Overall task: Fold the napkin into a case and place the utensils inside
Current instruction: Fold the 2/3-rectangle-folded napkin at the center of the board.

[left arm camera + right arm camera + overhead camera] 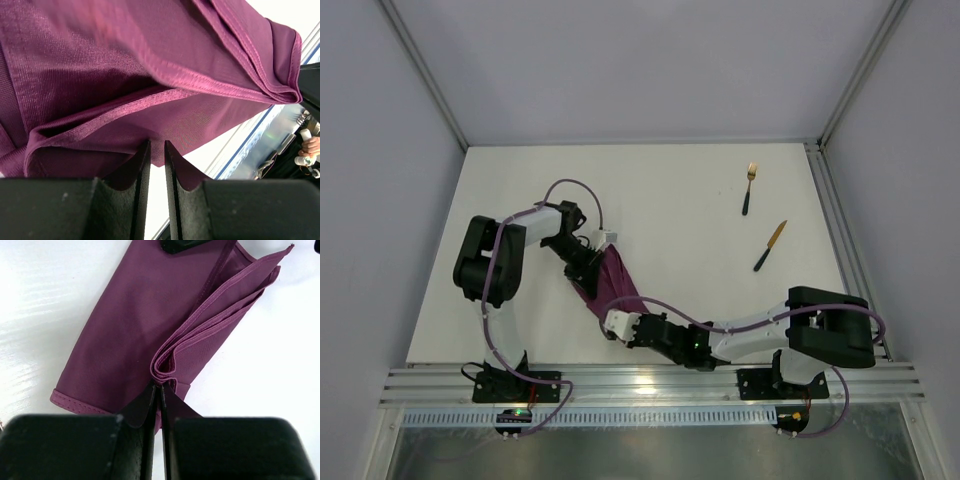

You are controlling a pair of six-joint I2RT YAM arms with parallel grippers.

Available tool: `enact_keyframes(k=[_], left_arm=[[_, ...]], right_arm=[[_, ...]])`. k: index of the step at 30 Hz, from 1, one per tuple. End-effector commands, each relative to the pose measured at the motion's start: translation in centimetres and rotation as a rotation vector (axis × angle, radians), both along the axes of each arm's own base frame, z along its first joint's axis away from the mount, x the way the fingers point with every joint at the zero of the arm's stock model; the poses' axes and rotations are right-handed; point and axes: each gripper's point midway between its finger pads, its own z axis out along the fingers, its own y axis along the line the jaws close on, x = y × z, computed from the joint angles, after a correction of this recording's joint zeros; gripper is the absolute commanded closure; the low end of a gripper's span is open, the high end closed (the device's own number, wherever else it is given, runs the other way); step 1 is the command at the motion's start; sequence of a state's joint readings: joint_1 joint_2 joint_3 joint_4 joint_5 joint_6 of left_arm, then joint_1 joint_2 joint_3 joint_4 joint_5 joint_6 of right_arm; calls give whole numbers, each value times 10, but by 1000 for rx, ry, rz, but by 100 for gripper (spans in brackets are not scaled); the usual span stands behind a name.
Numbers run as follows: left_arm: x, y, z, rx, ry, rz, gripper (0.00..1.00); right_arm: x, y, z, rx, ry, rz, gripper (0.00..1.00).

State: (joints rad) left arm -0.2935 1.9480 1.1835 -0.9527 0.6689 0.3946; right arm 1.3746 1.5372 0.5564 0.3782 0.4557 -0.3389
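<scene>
The napkin (612, 280) is a magenta-purple cloth folded into a narrow strip, lying between my two grippers at the table's near middle. My left gripper (588, 262) is at its far end. In the left wrist view the jaws (154, 142) stand a narrow slit apart, empty, over the napkin (125, 60) near its lower edge. My right gripper (613, 322) is at the near end. Its almost-closed tips (160, 385) nip the stacked fold of the napkin (130, 325). The utensils lie apart at the far right: a gold fork (750, 188) and a gold-bladed knife (770, 246).
The white table (670, 190) ends in an aluminium rail (650, 382) along the near edge. Another rail (832, 230) runs down the right side. The left arm's elbow (490, 260) stands over the table's left part. The right arm (760, 335) lies along the near edge.
</scene>
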Motion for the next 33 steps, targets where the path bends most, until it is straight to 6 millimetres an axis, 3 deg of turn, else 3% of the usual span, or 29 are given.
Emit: enact_keyframes(k=[1, 7, 13, 22, 29, 33], left_arm=[[17, 1, -16, 15, -81, -10, 80], [18, 1, -17, 16, -87, -9, 80], [21, -1, -10, -6, -107, -7, 80], [33, -4, 23, -92, -165, 2, 69], [46, 2, 62, -117, -229, 21, 64], [56, 5, 74, -85, -263, 34, 62]], right_arm=[[-1, 16, 13, 29, -63, 8, 92], [-20, 27, 0, -19, -48, 81, 92], [-28, 21, -23, -89, -6, 114, 92], [-35, 17, -43, -114, 51, 113, 93], [-36, 16, -46, -108, 64, 107, 94], [-35, 15, -48, -98, 77, 100, 94]])
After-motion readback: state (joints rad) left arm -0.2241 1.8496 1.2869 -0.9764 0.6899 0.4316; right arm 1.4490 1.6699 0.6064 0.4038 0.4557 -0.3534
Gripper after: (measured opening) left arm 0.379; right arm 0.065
